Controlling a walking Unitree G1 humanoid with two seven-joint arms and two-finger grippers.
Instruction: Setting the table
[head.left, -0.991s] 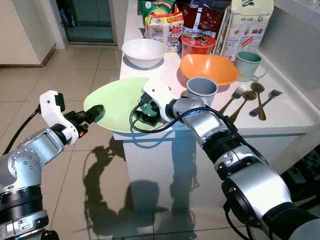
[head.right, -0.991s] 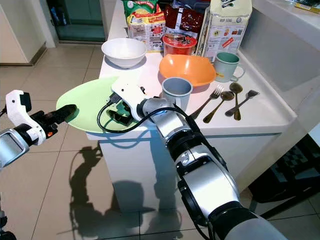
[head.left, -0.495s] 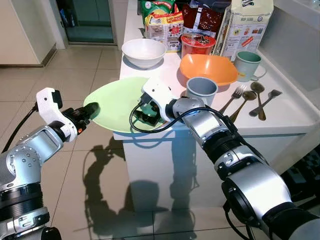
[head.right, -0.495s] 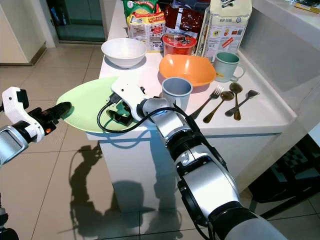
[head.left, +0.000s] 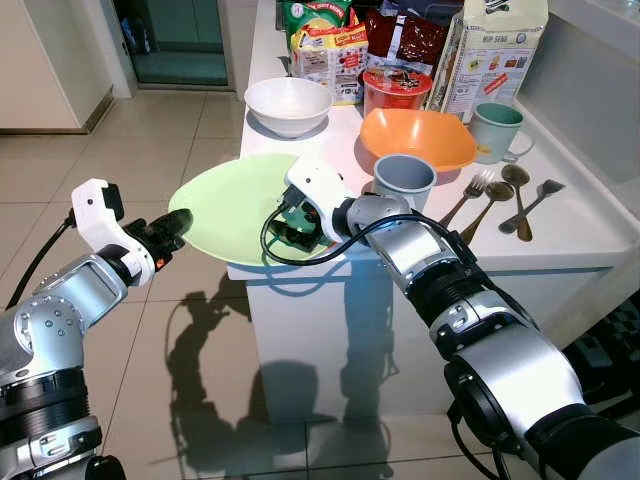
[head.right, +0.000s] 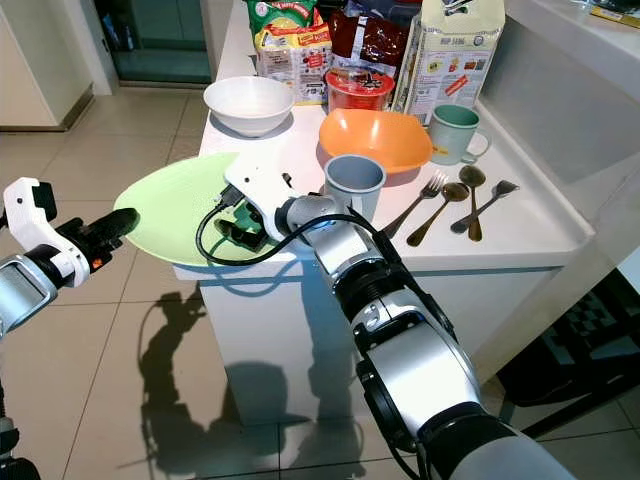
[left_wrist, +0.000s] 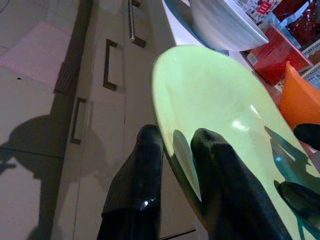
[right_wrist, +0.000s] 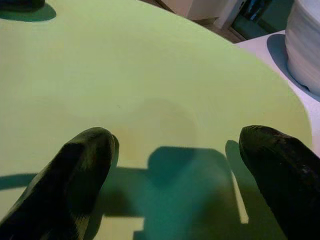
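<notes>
The green plate (head.left: 240, 205) is lying at the near-left corner of the white desk (head.left: 560, 225), its left edge jutting out past the desk edge over the tiled floor. The left gripper (head.left: 176, 228) is meeting that overhanging rim: in the left wrist view one black finger is sitting under the rim and the other (left_wrist: 220, 175) over it, pinching the plate's edge or close to it; contact is hard to confirm.

The right gripper (right_wrist: 175, 165) is hovering low over the plate's near-right part, fingers spread wide, holding nothing.

Handling, as judged: the plate is looking rigid, thin, smooth and glossy, probably melamine or plastic, so light but slippery. A shallow raised rim is the only purchase; the free left overhang is the sensible place to grip, well onto the rim, since a single-edge hold on a wide plate will lever and tilt.

Farther along the desk: white bowl (head.left: 287, 103), orange bowl (head.left: 417, 137), grey cup (head.left: 404, 179), cutlery (head.left: 505, 198).
</notes>
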